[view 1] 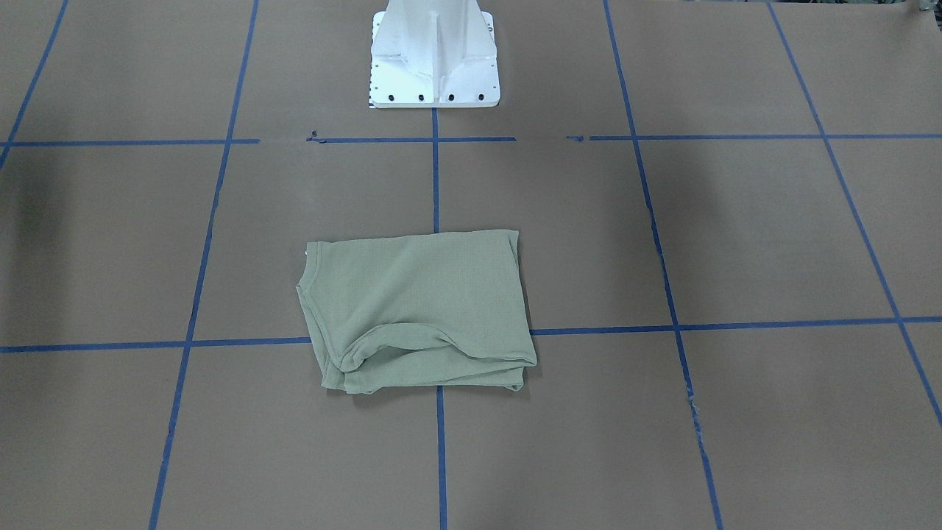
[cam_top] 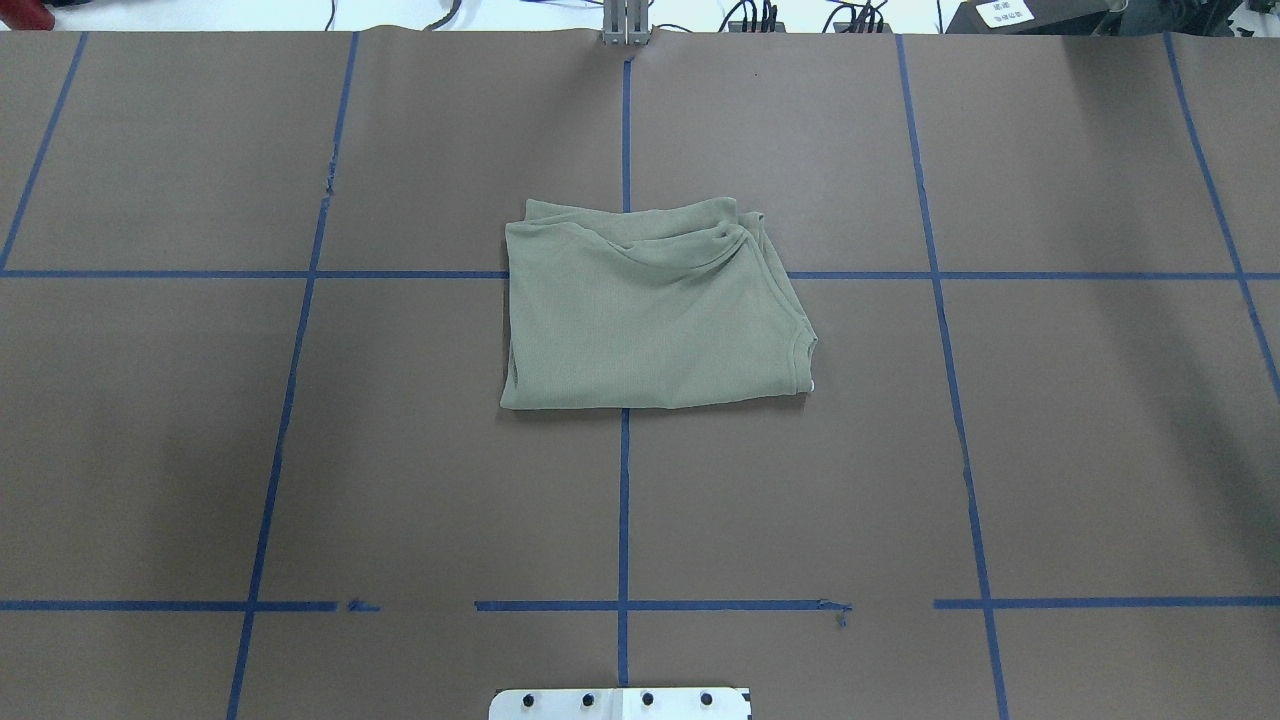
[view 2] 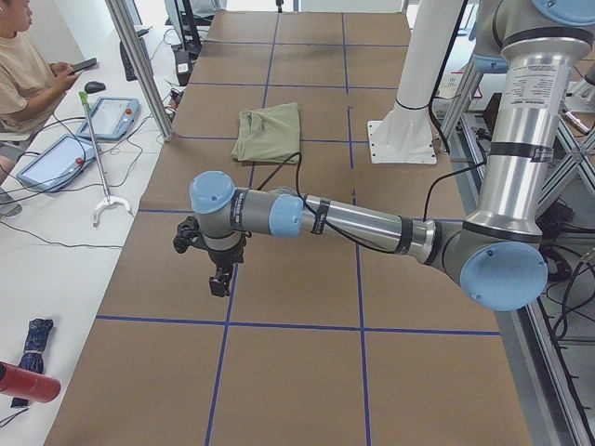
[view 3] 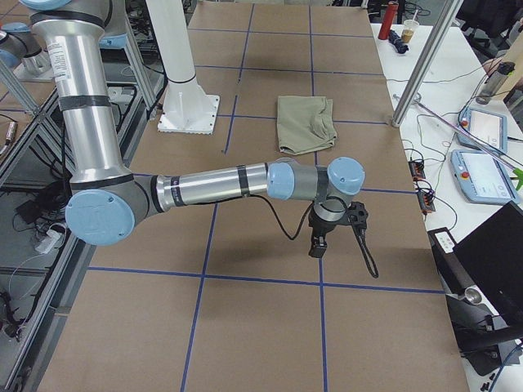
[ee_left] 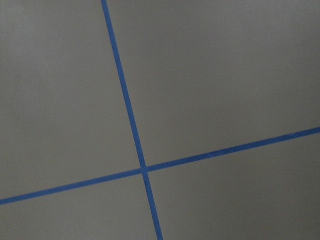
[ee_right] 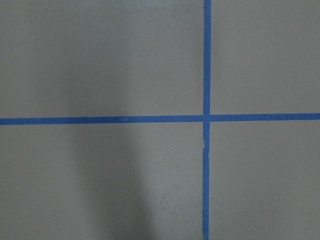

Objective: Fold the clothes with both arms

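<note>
The clothes are one pale sage-green shirt [cam_top: 650, 310], folded into a rough rectangle at the middle of the brown table [view 1: 662, 243], ribbed neckline at one corner. It also shows in the side views [view 2: 270, 132] [view 3: 305, 122]. My left gripper [view 2: 219, 279] hangs over the table near the end on my left, far from the shirt and pointing down. My right gripper [view 3: 319, 245] hangs the same way near the opposite end. Both show only in side views, so I cannot tell whether they are open or shut. Neither touches the shirt.
Blue tape lines [cam_top: 624, 500] grid the table. The white pedestal base [view 1: 434, 59] stands at the robot's side. A seated person [view 2: 23, 74] with a phone and tablets [view 2: 51, 163] are across the table near its middle, and a red bottle [view 2: 26, 383] is beside the left end. Screens [view 3: 482, 175] flank the right end.
</note>
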{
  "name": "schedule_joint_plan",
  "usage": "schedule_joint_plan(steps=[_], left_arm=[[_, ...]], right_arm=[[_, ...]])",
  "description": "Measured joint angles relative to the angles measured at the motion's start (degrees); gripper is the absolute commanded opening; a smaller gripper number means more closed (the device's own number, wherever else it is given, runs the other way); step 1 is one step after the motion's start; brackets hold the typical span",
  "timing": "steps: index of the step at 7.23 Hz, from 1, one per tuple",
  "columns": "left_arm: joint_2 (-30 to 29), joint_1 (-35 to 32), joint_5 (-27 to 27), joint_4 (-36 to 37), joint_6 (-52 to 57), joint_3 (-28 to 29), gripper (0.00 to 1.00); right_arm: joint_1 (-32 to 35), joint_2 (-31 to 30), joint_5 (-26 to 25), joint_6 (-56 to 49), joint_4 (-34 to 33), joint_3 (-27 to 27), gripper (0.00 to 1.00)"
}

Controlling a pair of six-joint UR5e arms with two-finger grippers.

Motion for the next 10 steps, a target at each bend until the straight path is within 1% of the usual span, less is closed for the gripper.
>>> schedule_joint_plan(steps=[1,4,10], left_arm=[[1.4,0.2,-1.0,0.0,-0.1,-0.7,1.00],[1.7,0.6,-4.2,0.6,-0.1,-1.0,1.00],[1.3,0.6,-5.0,0.8,0.0,-1.3,1.00]], right_arm=[[-0.2,-0.9,-0.1,0.0,0.1,1.0,1.00],[-0.5,-1.5,0.2,0.2,0.2,1.9,1.00],[-1.9,-1.0,0.4,1.0,0.3,2.2,1.00]])
